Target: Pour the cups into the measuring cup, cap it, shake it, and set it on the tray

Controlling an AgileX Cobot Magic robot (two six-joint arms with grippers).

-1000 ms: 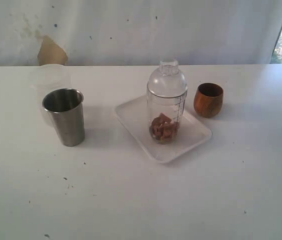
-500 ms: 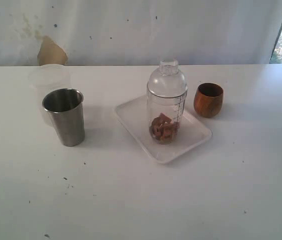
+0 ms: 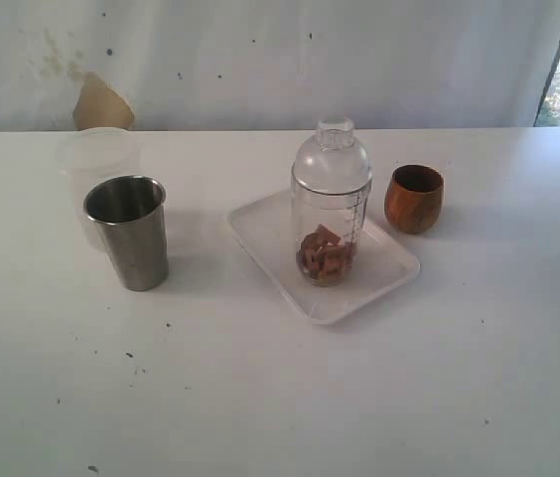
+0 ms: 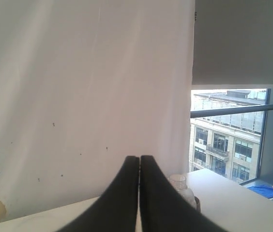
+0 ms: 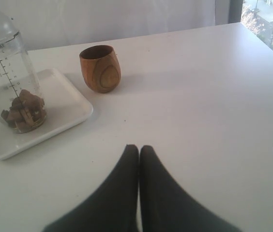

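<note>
The clear measuring cup [image 3: 331, 204] stands upright on the white tray [image 3: 384, 270], wearing a domed clear cap and holding brown chunks at its bottom. The steel tumbler [image 3: 128, 232] stands left of the tray and the wooden cup [image 3: 413, 199] right of it. In the right wrist view the measuring cup [image 5: 8, 72], tray [image 5: 64, 99] and wooden cup [image 5: 100, 68] lie well beyond my right gripper [image 5: 139, 147], which is shut and empty over bare table. My left gripper [image 4: 139, 158] is shut, empty, raised, with the cap's top [image 4: 177, 182] far beyond it, to the right of its fingers in the left wrist view. Neither gripper shows in the exterior view.
A frosted white plastic tub [image 3: 96, 157] sits behind the steel tumbler. A white wall with a tan patch [image 3: 101, 102] backs the table. A window [image 4: 233, 135] shows at one side in the left wrist view.
</note>
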